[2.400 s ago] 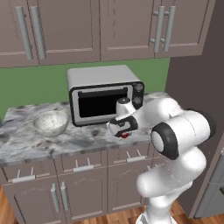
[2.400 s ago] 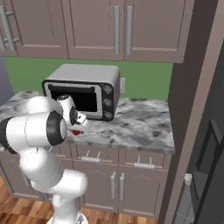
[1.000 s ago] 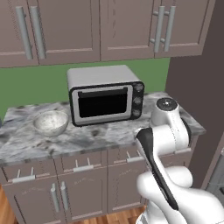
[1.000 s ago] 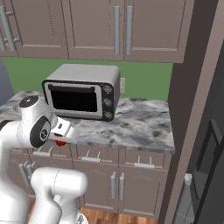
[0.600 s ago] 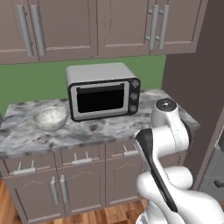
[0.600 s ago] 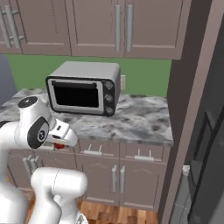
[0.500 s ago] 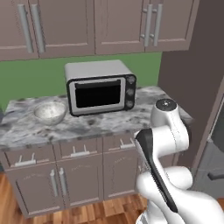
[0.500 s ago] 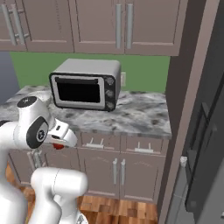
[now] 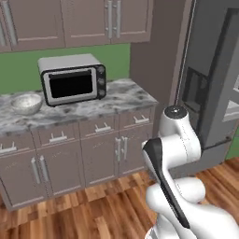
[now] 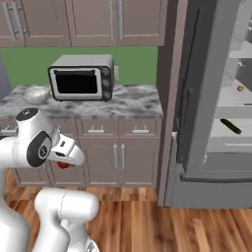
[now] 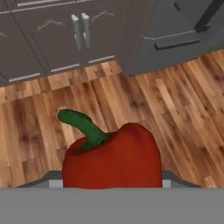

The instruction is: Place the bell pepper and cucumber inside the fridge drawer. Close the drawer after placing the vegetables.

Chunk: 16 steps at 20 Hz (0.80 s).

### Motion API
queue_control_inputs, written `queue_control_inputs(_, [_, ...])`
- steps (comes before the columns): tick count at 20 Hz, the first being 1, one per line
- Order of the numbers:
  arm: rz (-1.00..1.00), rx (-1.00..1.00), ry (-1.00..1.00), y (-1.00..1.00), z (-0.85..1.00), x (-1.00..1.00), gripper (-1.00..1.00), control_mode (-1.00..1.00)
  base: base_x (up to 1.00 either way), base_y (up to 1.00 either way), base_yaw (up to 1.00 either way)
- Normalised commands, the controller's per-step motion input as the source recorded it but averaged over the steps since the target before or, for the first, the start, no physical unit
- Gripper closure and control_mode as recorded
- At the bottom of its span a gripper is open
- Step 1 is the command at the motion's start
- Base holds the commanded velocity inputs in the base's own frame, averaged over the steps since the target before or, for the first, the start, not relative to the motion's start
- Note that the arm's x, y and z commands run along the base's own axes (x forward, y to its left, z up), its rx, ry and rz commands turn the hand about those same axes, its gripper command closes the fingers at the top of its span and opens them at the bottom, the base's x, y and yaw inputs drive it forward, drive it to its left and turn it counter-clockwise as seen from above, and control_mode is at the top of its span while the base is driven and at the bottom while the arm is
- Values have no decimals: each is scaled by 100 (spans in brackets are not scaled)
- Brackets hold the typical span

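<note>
The bell pepper (image 11: pixel 113 157) sits at the bottom of the hand view, stem up and to the left, directly in front of the camera with wood floor (image 11: pixel 183 109) beneath it; this position is consistent with the tool pinching it between its fingers for carriage, and the fingertips themselves show on either side of the fruit. In the right base view the same red pepper (image 10: pixel 63 165) shows just under the white hand, held low beside the robot's body and well apart from the bench (image 10: pixel 133 101), which suggests a tucked carrying posture while the base turns toward the fridge. The fridge (image 10: pixel 216 98) stands open at the right, and the cucumber (image 10: pixel 230 126) already lies on a pale grey tray-like level there, judged to be the fridge drawer (image 10: pixel 231 140), left pulled out to receive the second vegetable. The microwave (image 9: pixel 72 79) and bowl (image 9: pixel 25 103) rest on the bench, not involved. Judgement: one vegetable placed, pepper in transit, closing not yet done.
</note>
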Motion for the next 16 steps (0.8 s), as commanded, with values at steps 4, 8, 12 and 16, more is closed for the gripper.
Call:
queue_control_inputs(4, [0, 0, 0, 0, 0, 0, 100, 100, -73, -98, -41])
queue_control_inputs(8, [0, 0, 0, 0, 0, 0, 100, 100, -46, -100, -42])
queue_control_inputs(12, [0, 0, 0, 0, 0, 0, 100, 100, 14, -100, -35])
queue_control_inputs(16, [0, 0, 0, 0, 0, 0, 100, 100, 74, -92, -17])
